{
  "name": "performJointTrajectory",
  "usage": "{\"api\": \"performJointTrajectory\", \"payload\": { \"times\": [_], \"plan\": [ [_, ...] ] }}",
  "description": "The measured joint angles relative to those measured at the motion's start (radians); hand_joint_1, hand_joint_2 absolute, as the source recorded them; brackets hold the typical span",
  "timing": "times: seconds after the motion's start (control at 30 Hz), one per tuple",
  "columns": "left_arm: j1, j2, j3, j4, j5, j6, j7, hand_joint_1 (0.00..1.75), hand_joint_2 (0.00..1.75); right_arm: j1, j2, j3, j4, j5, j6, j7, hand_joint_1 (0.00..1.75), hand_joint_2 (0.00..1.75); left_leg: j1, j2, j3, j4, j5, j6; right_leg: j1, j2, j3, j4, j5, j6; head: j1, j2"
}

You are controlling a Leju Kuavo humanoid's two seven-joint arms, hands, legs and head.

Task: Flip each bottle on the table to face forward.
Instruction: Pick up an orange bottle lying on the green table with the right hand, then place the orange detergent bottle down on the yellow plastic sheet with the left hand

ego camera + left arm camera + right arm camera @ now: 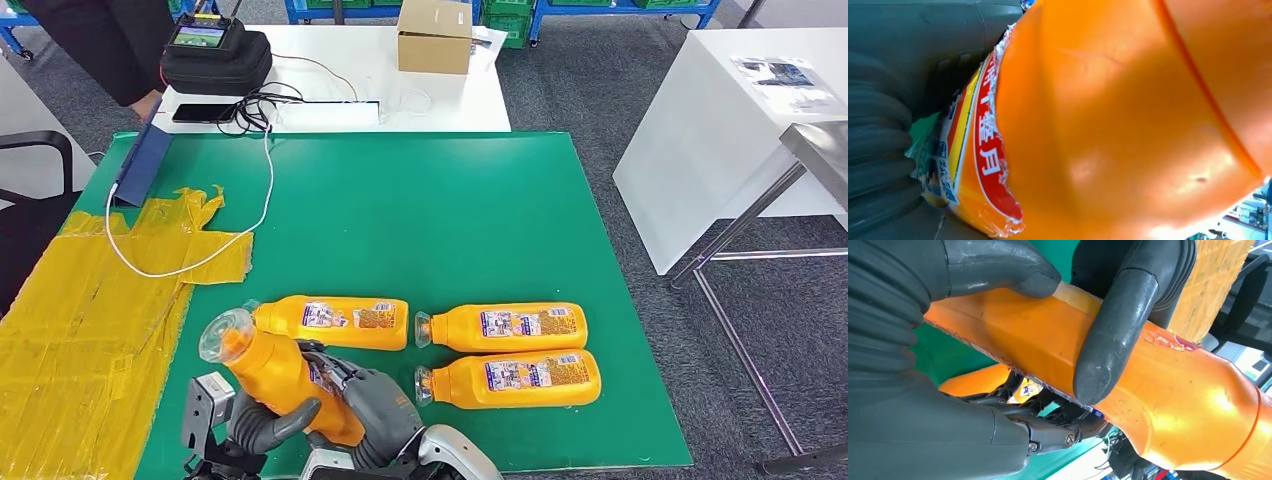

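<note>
Green tabletop on grey carpet, yellow sheet at left.
Both hands, left hand and right hand, grasped one orange bottle; three bottles lay flat.

Orange bottles, blue-red labels; green table mat; yellow sheet; grey fingers.

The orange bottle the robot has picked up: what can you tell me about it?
The held bottle is glossy orange plastic with a clear cap and a printed label torn along one edge. It is lifted off the green table, tilted with the cap up and away from the robot. Both hands hold it: the left hand and the right hand grip its lower body, a grey thumb lying across it.
</note>
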Motion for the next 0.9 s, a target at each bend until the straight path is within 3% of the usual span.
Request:
{"api": "performJointTrajectory", "payload": {
  "times": [0.37,0.4,0.5,0.53,0.67,0.9],
  "plan": [
    [0.006,-0.001,0.004,-0.028,-0.036,0.033,-0.006,1.75,1.75,-0.001,0.000,0.000,0.000,0.004,-0.016,0.004,1.72,1.75,0.000,0.000,0.000,0.000,0.000,0.000,0.000,0.000,0.000,0.000,0.000,0.000,0.000,0.000],
    [0.007,-0.001,0.004,-0.030,-0.043,0.038,-0.006,1.75,1.75,-0.001,0.000,0.000,0.000,0.004,-0.019,0.005,1.37,1.75,0.000,0.000,0.000,0.000,0.000,0.000,0.000,0.000,0.000,0.000,0.000,0.000,0.000,0.000],
    [0.006,-0.001,0.009,-0.045,-0.107,0.083,-0.006,1.75,1.75,0.000,0.000,-0.001,-0.003,0.005,-0.039,0.015,0.09,1.75,0.000,0.000,0.000,0.000,0.000,0.000,0.000,0.000,-0.001,0.000,0.000,0.000,0.000,0.000],
    [0.005,-0.001,0.013,-0.057,-0.148,0.109,-0.006,1.75,1.75,0.001,0.000,-0.003,-0.007,0.005,-0.049,0.022,0.00,1.75,0.000,0.000,0.000,0.000,0.000,0.000,0.000,0.000,-0.001,0.000,0.000,0.000,0.000,0.000],
    [-0.024,-0.001,0.055,-0.133,-0.387,0.274,0.009,1.75,1.75,0.016,-0.001,-0.021,-0.043,0.003,-0.088,0.057,0.00,1.75,0.000,0.000,0.000,0.000,0.000,0.000,0.000,0.000,-0.001,0.000,0.000,0.000,0.000,0.000],
    [-0.139,0.021,0.139,-0.212,-0.976,0.548,0.106,1.75,1.75,0.063,-0.010,-0.067,-0.148,-0.007,-0.111,0.104,0.00,1.75,0.000,0.000,0.000,0.000,0.001,0.000,0.000,0.000,0.000,0.001,0.000,0.000,0.000,0.000]
  ]
}}
